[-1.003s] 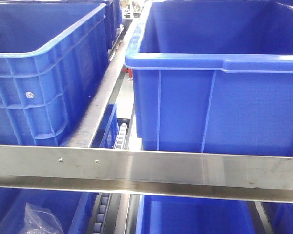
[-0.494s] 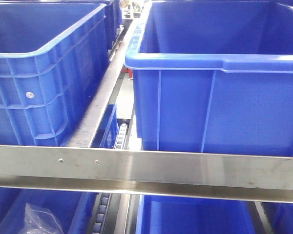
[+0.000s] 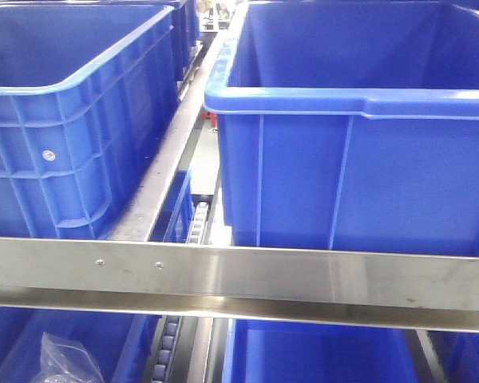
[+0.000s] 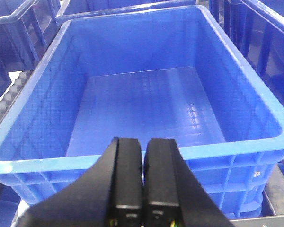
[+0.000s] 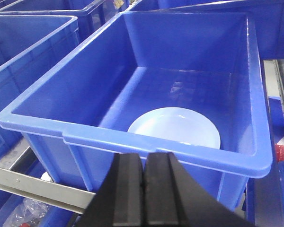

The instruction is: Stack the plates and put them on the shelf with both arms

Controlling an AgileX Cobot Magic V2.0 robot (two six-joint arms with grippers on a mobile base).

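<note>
A pale bluish-white plate (image 5: 175, 126) lies flat on the floor of the large blue bin (image 5: 47, 118) in the right wrist view, near the bin's front wall. My right gripper (image 5: 145, 158) hangs shut and empty just outside that front rim, short of the plate. In the left wrist view my left gripper (image 4: 143, 144) is shut with nothing between its fingers, in front of the near rim of another blue bin (image 4: 132, 158) whose floor is bare. The front view shows neither gripper and no plate.
A steel shelf rail (image 3: 239, 279) crosses the front view below two blue bins (image 3: 72, 120) (image 3: 359, 159). Roller tracks (image 3: 198, 219) run between them. A lower shelf holds more blue bins and a clear plastic bag (image 3: 64, 359). Further bins stand around both wrist views.
</note>
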